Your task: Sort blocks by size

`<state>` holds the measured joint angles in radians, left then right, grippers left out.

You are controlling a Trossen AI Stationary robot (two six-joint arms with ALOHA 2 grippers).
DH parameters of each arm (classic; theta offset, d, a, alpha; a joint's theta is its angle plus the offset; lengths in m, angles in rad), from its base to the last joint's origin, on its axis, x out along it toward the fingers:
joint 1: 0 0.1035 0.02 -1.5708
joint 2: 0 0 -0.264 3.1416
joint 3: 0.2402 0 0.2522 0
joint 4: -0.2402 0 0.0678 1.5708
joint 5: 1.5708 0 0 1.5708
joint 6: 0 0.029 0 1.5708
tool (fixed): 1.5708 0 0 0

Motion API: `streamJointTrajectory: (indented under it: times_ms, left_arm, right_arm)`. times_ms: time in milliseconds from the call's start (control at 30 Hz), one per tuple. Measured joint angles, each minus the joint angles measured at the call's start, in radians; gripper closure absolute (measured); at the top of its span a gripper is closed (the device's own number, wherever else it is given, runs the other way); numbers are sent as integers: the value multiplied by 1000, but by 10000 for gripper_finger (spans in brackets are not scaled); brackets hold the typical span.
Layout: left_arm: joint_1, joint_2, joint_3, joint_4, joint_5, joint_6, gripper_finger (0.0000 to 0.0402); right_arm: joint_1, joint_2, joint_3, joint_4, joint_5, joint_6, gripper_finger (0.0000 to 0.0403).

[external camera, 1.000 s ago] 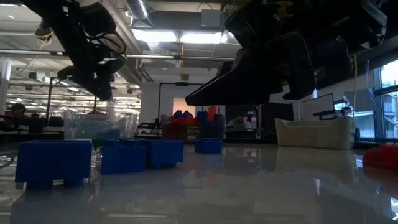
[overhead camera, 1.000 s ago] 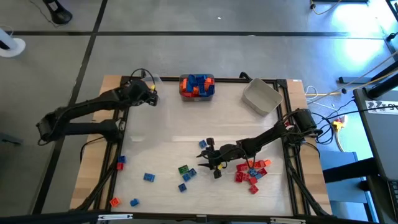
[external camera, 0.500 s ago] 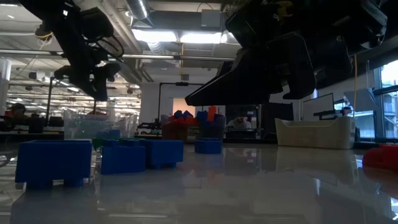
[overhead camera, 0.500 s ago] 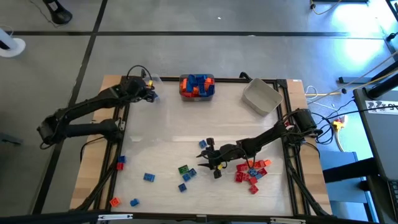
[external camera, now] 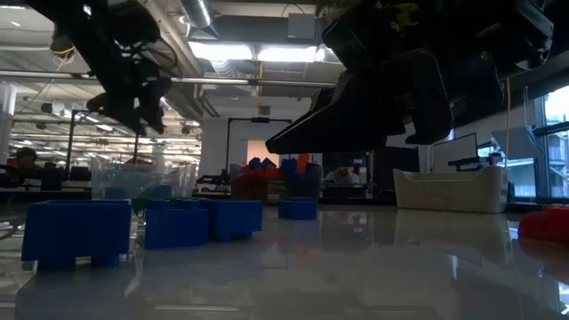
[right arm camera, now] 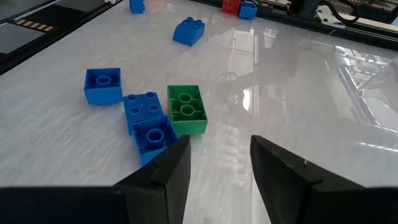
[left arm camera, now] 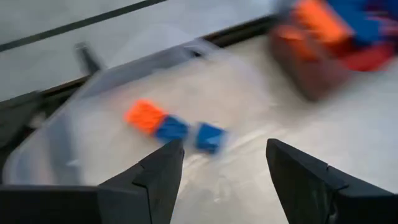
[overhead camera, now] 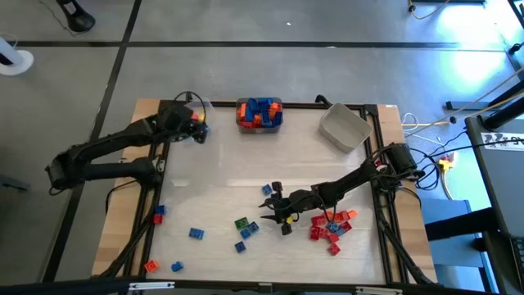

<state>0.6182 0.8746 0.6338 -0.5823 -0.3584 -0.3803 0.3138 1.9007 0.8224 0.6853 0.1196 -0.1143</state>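
Left gripper (overhead camera: 199, 129) is up at the far-left corner of the table (overhead camera: 221, 176), fingers apart w/ nothing between them – over a clear bin (left arm camera: 124, 106) that holds an orange block (left arm camera: 143, 115) and two blue ones. Right gripper (overhead camera: 276, 212) sits low mid-table, jaws spread, empty, pointing at a green block (right arm camera: 186, 109) hemmed by blue blocks (right arm camera: 144, 115). Red pile (overhead camera: 330, 228) lies beside the right arm – more blocks in the centre bin (overhead camera: 260, 114) at the far edge.

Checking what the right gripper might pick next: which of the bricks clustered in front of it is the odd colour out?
The green brick, with its hollow underside up, lying against the blue bricks ahead of the open right gripper; every other brick in that cluster is blue.
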Motion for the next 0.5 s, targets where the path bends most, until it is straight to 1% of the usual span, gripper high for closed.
streamJointTrajectory:
  times_ms: [167, 300, 433, 500]
  left_arm:
    - [-176, -65, 0, 0, 3, -10, 192]
    - [-321, -89, 0, -1, -3, -39, 194]
    - [-469, -89, -7, 4, -55, -62, 194]
    - [-543, -89, -24, 20, -87, -77, 194]
  right_arm:
    - [0, 0, 0, 1, 5, -3, 237]
    - [0, 0, 0, 0, 22, 1, 237]
    - [0, 0, 1, -4, 31, 9, 237]
    - [0, 0, 11, -10, 55, 9, 237]
